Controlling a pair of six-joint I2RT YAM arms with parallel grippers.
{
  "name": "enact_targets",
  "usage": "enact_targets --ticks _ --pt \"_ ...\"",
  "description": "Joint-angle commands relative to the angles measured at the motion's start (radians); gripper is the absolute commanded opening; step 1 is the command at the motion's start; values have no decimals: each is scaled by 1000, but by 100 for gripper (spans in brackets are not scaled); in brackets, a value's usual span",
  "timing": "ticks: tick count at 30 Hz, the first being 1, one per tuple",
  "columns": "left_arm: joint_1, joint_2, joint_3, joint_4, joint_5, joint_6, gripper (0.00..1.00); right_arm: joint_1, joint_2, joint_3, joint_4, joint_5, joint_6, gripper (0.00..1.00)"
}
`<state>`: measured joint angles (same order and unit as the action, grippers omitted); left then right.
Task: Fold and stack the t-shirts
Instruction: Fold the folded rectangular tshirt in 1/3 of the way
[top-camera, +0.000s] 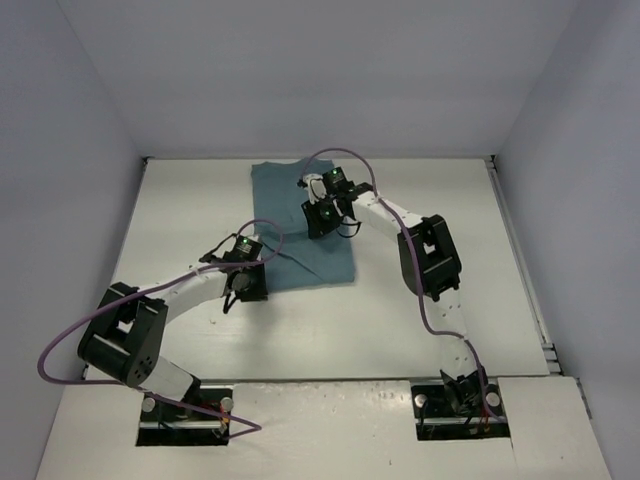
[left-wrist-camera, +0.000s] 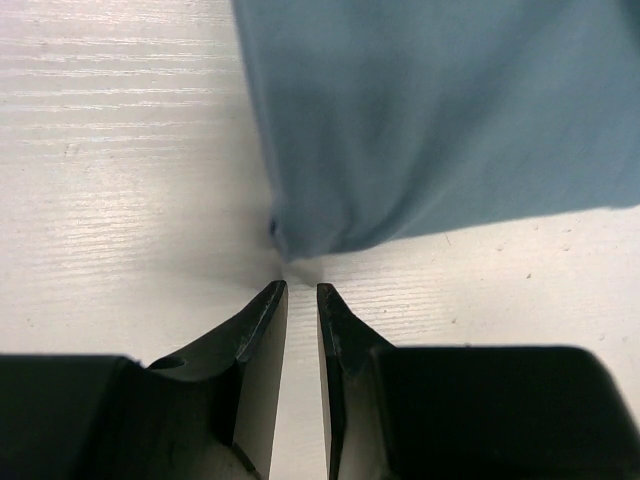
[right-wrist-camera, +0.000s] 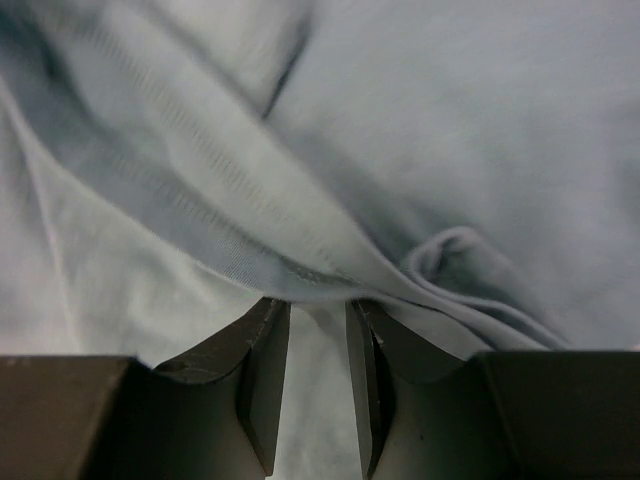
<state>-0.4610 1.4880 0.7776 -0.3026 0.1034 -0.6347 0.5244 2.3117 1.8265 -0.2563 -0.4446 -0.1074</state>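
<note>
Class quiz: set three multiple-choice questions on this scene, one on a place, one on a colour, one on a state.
1. Where does the t-shirt lie? A far middle of the table; B near right corner; C under the arm bases.
2. Its colour? A red; B teal; C yellow.
3. Between the fingers of the left end effector is: A a sleeve; B a cable; C nothing.
Answers: 1 A, top view shows it at the far side; 2 B, seen from above; 3 C, bare table fills the gap.
</note>
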Motion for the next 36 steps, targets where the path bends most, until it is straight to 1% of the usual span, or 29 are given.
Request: enact_targets --ticks 1,3,5,9,10,11,15,17,18,21,24,25,27,29,31,36 --pt "-4 -46 5 -12 -23 15 17 -60 -20 158 29 129 17 28" --pt "-4 -46 2 -10 -22 14 17 -69 -39 191 29 188 29 30" --pt "-4 -51 8 -12 -21 10 17 -76 -87 201 29 210 37 32" --pt "-4 -86 45 -47 -23 -5 17 -72 -192 136 31 245 65 38" --pt "-4 -106 65 -65 -30 -16 20 -74 -228 99 31 273 87 40" --pt "-4 -139 80 -78 -37 -23 27 -77 -288 24 30 287 102 42" --pt "5 -183 128 -111 -71 -27 42 -89 -443 -170 32 317 185 43" --pt "15 -166 142 -109 -67 -21 46 -91 -506 -312 37 307 223 43" --pt "19 -146 150 -109 -60 -19 47 -90 -540 -344 42 290 245 43" --pt "25 -92 163 -107 -41 -21 47 -91 -609 -504 61 268 298 45" --pt "27 -52 158 -77 -22 -30 47 -95 -673 -614 83 270 335 48" --pt "27 -51 157 -69 -21 -33 47 -95 -674 -618 85 259 341 49" --pt "26 -20 155 -66 -25 -32 47 -93 -694 -701 125 205 356 53" --pt "27 -6 155 -67 -25 -31 47 -92 -696 -726 145 144 363 57" --pt "27 4 153 -65 -34 -30 47 -88 -694 -749 164 132 368 59" --pt "31 31 149 -53 -44 -28 47 -86 -673 -794 194 106 371 59"
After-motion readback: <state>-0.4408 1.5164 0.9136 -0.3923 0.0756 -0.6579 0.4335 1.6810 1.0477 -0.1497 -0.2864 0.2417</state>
